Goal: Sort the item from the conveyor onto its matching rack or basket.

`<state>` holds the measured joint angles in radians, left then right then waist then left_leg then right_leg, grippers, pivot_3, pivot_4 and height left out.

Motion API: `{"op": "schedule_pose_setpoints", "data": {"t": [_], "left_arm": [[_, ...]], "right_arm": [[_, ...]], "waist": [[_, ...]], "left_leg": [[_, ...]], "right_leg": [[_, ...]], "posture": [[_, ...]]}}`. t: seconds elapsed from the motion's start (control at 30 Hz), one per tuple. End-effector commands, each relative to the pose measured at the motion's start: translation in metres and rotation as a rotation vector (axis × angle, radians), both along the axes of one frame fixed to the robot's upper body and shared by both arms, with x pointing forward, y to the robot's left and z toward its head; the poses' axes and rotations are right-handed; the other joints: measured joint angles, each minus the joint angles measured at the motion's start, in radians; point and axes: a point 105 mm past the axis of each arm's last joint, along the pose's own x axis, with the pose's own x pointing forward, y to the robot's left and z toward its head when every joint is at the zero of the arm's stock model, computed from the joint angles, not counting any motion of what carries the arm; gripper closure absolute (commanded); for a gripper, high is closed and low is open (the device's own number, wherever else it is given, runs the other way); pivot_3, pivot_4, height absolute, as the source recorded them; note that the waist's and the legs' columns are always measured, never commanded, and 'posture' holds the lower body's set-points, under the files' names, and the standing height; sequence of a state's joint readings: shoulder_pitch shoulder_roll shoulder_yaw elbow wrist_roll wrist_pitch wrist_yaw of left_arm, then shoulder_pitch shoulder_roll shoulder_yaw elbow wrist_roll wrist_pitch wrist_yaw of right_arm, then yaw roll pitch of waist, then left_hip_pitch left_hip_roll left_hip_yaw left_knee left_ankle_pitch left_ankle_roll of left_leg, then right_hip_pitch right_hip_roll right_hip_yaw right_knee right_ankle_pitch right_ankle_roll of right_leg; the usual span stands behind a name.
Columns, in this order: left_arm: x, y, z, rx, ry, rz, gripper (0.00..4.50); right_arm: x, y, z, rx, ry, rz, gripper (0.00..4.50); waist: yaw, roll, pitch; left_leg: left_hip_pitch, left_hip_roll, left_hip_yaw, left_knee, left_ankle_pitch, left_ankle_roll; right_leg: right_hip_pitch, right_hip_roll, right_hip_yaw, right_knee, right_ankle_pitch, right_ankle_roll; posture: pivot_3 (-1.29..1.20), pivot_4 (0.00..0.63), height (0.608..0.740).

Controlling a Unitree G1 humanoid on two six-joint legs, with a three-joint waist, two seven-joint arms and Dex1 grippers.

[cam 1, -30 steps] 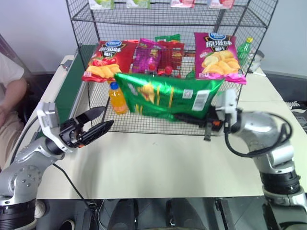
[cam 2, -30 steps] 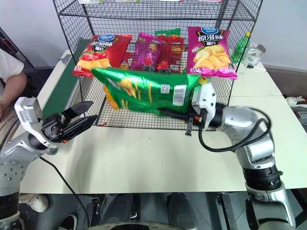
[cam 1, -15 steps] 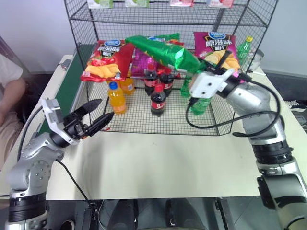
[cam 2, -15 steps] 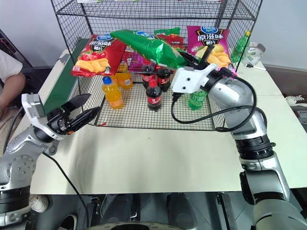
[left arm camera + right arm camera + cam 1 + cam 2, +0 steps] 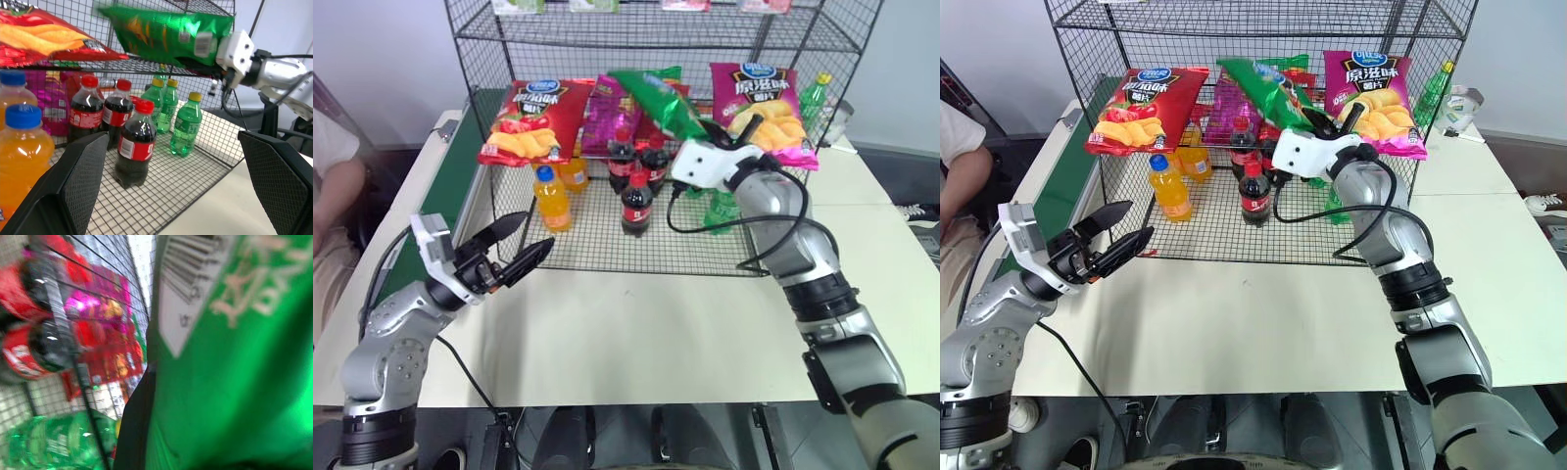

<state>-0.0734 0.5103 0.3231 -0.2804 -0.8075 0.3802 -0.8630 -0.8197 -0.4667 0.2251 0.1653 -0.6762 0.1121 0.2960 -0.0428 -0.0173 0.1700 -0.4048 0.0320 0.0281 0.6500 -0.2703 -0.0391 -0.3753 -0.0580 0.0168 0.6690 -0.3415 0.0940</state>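
Note:
The item, a glossy green crisp bag (image 5: 656,98), hangs tilted and edge-on at the middle tier of the black wire rack (image 5: 468,108), between a red crisp bag (image 5: 530,122) and a pink one (image 5: 764,98). My right gripper (image 5: 1324,119) is shut on the bag's lower right end. The barcode side shows in the left wrist view (image 5: 166,32) and close up in the right wrist view (image 5: 234,357). My left gripper (image 5: 538,230) stands open and holds nothing, low in front of the rack's left corner. The conveyor (image 5: 440,211) runs along the table's left side.
On the rack's bottom tier stand orange bottles (image 5: 548,201), cola bottles (image 5: 636,201) and green bottles (image 5: 186,127). A magenta bag (image 5: 612,113) lies behind the green one. A person's arm (image 5: 337,191) rests at the far left. The pale table (image 5: 636,333) stretches in front.
My right arm has swung the green bag from in front of the rack up and forward to the middle tier, rolling it from flat-on to edge-on. The left gripper has stayed put.

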Motion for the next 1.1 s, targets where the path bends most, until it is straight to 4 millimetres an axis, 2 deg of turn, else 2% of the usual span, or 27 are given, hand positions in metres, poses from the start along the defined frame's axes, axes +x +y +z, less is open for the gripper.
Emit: {"op": "schedule_pose_setpoints", "data": {"t": [0.03,0.17,0.37,0.43,0.47,0.5,0.6,0.67,0.87,1.03,1.1], "left_arm": [[-0.003,-0.004,0.010,0.016,-0.054,-0.003,0.00],[-0.003,-0.004,0.011,0.018,-0.057,0.000,0.00],[-0.002,-0.007,0.010,0.015,-0.057,-0.004,0.00],[-0.002,-0.009,0.010,0.015,-0.057,-0.006,0.00],[-0.002,-0.009,0.009,0.016,-0.057,-0.007,0.00],[-0.002,-0.009,0.009,0.017,-0.056,-0.008,0.00],[-0.002,-0.009,0.006,0.021,-0.049,-0.002,0.00],[-0.003,-0.009,0.005,0.024,-0.046,0.001,0.00],[-0.005,-0.011,0.003,0.035,-0.043,-0.002,0.00],[-0.006,-0.011,0.002,0.037,-0.046,0.001,0.00],[-0.006,-0.011,0.002,0.039,-0.046,-0.001,0.00]], "right_arm": [[0.002,0.004,0.015,0.006,-0.066,-0.019,4.43],[0.008,-0.001,0.013,0.002,-0.069,-0.043,4.43],[0.016,0.006,0.008,0.011,-0.057,-0.029,4.43],[0.019,0.009,0.007,0.049,-0.040,-0.015,3.41],[0.019,0.010,0.007,0.059,-0.037,-0.012,3.16],[0.019,0.013,0.007,0.080,-0.029,0.001,2.66],[0.015,0.029,0.008,0.132,-0.009,0.074,1.24],[0.007,0.043,0.016,0.145,-0.016,0.146,0.31],[-0.013,0.065,0.028,0.259,0.053,0.309,0.31],[-0.020,0.064,0.024,0.249,0.082,0.338,0.31],[-0.027,0.068,0.025,0.321,0.129,0.406,0.31]], "waist": [[0.000,0.000,0.000],[0.000,0.000,0.000],[-0.001,0.000,0.000],[-0.001,0.000,0.000],[-0.002,0.000,0.000],[-0.005,0.000,0.000],[-0.007,-0.001,-0.001],[-0.012,-0.001,-0.001],[-0.017,-0.001,-0.001],[-0.008,-0.001,-0.001],[-0.003,-0.001,-0.001]], "left_leg": [[0.000,0.000,0.000,0.000,0.000,0.000],[0.000,0.000,0.000,0.000,0.000,0.000],[0.000,0.000,0.000,0.000,0.000,0.000],[0.000,0.000,0.000,0.000,0.000,0.000],[0.000,0.000,0.000,0.001,0.000,0.000],[0.000,0.000,0.000,0.001,0.000,0.000],[0.002,0.001,0.000,0.001,0.000,0.001],[0.003,0.001,0.000,0.001,-0.001,0.002],[0.003,0.001,0.000,0.000,-0.001,0.002],[0.001,0.000,0.000,0.001,-0.001,0.002],[0.001,0.000,0.000,0.001,-0.001,0.002]], "right_leg": [[0.000,0.000,0.000,0.000,0.000,0.000],[0.000,0.000,0.000,0.000,0.000,0.000],[0.000,0.000,0.000,0.001,0.000,0.000],[0.000,0.000,0.000,0.001,0.000,0.000],[0.000,0.000,0.000,0.001,0.000,0.000],[0.000,0.000,0.000,0.002,0.000,0.000],[0.001,0.001,0.000,0.003,0.000,0.000],[0.001,0.001,0.001,0.004,0.000,0.000],[0.001,0.001,0.001,0.006,0.000,0.000],[-0.001,0.000,0.001,0.006,0.000,0.000],[-0.001,0.000,0.001,0.006,0.000,0.000]], "posture": [[0.00,0.150,0.739],[0.00,0.150,0.739],[0.00,0.150,0.739],[0.00,0.150,0.739],[0.00,0.150,0.739],[0.00,0.150,0.739],[0.00,0.150,0.739],[0.00,0.150,0.739],[0.00,0.150,0.739],[0.00,0.150,0.739],[0.00,0.150,0.739]]}}
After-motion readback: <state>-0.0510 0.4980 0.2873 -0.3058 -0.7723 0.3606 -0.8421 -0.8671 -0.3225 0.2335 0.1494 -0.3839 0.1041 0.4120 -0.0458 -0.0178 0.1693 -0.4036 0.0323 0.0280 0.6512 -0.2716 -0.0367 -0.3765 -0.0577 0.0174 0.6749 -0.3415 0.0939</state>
